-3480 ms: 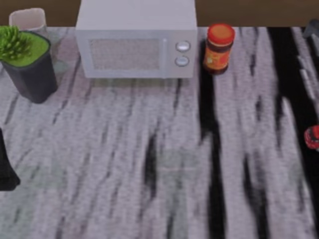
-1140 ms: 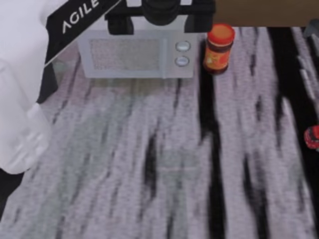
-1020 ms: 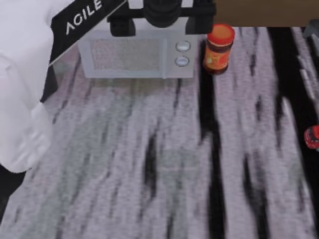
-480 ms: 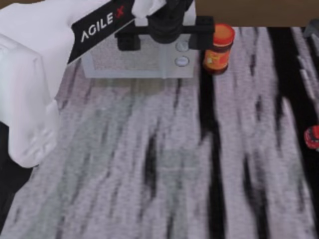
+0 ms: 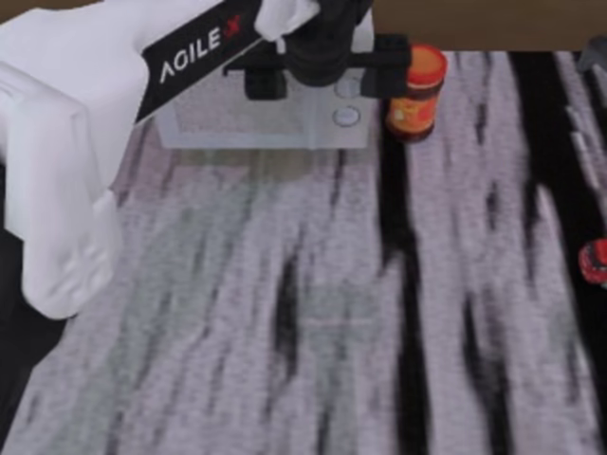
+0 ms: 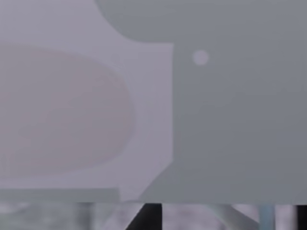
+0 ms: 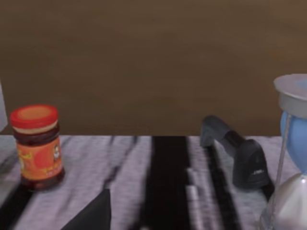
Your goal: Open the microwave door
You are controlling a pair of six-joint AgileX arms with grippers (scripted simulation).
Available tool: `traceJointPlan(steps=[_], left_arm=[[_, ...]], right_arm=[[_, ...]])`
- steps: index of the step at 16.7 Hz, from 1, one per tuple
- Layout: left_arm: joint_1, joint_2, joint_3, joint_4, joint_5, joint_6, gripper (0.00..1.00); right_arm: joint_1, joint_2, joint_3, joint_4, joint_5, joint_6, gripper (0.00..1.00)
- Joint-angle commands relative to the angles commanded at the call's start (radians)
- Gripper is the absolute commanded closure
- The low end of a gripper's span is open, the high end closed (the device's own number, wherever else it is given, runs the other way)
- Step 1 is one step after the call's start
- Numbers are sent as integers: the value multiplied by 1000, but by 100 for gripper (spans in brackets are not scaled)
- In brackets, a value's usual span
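Note:
The microwave (image 5: 285,133) stands at the back of the table, left of centre. My white left arm reaches across it from the left. The black head of my left gripper (image 5: 321,68) hangs over the top front edge, just left of the two knobs (image 5: 346,116). It hides only the upper part of the microwave door (image 5: 213,118). The left wrist view is filled by a pale grey-white surface (image 6: 230,120) seen from very close. My right gripper shows only as a dark tip (image 7: 91,213) in the right wrist view, far from the microwave.
An orange-lidded jar (image 5: 415,91) (image 7: 37,146) stands just right of the microwave. A black handled device (image 7: 237,155) and an hourglass (image 7: 292,158) sit farther right. A red object (image 5: 596,261) lies at the table's right edge.
My left arm has swung in from the left edge and over the microwave. In the last second its gripper head moved right and forward, toward the knobs. The microwave looks unmoved.

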Motion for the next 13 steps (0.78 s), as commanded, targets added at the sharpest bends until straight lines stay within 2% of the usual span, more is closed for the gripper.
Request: traceJointPlan(steps=[6, 13], left_arm=[[0, 0, 0, 0, 0, 0, 98], [0, 0, 0, 0, 0, 0, 100]], right_arm=[[0, 0, 0, 0, 0, 0, 0], [0, 0, 0, 0, 0, 0, 0]])
